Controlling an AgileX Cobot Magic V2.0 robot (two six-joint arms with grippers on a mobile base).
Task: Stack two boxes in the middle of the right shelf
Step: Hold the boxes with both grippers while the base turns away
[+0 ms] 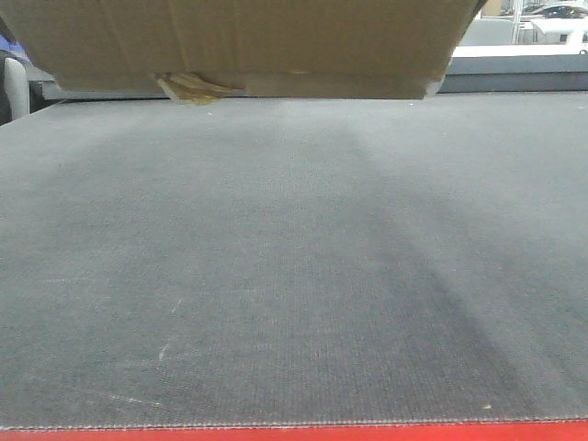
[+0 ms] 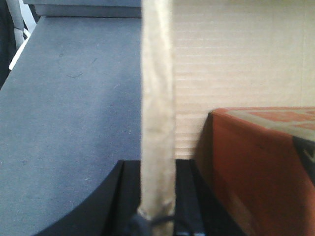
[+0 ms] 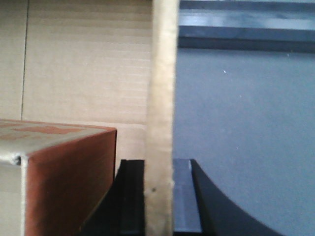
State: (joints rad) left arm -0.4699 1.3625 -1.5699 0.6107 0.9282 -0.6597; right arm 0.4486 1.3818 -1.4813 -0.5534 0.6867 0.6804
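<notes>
Front view: cardboard box [image 1: 257, 41] sits at 12 o'clock in frame. It is plain brown corrugated, with wrinkled faces and a scuffed corner toward 2 o'clock. A tape wad [image 1: 188, 87], yellowish and clear, is bunched on its bottom edge at 11 o'clock. Below it is the grey deck [image 1: 294, 276], a flat, fine-woven matte surface with light scratches. A red beam [image 1: 294, 434] runs along the deck's edge at 6 o'clock. The box's lower edge looks clear of the deck, but contact can't be confirmed from this angle. Left wrist view: the left gripper [image 2: 157, 169] pinches a side wall of the box edge-on. One black finger [image 2: 132, 196] is outside the wall and the other inside, both tight against the tan board. The ribbed inner wall fills 1–3 o'clock. A red-brown carton [image 2: 256, 167] with a tan taped top sits inside the box at 4 o'clock, and the deck is at 9 o'clock. Right wrist view mirrors this: the right gripper [image 3: 160, 167] is clamped on the opposite wall. The same carton is at 8 o'clock, the corrugated inner face at 10–11, and the deck at 3.
</notes>
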